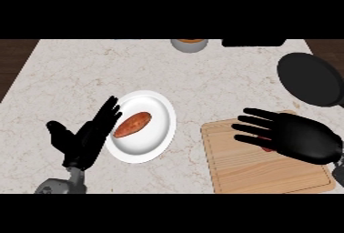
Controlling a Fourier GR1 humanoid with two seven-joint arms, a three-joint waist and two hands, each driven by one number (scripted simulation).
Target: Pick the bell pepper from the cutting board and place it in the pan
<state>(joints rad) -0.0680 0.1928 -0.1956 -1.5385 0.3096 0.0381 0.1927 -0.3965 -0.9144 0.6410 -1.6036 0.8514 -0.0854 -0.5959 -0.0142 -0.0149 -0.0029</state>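
A wooden cutting board (249, 170) lies at the lower right of the counter. My right hand (302, 136) hovers over its upper part, open, with fingers spread and pointing left. Only a small red sliver of the bell pepper (268, 149) shows beneath the fingers; the rest is hidden by the hand. The black pan (310, 79) sits beyond the board at the right edge, with nothing in it. My left hand (84, 136) rests open at the lower left, fingers up, beside the plate.
A white plate (158, 109) left of the board holds an orange-brown sweet potato (132, 124). A grey cup (189, 45) and a dark object (252, 43) stand at the counter's far edge.
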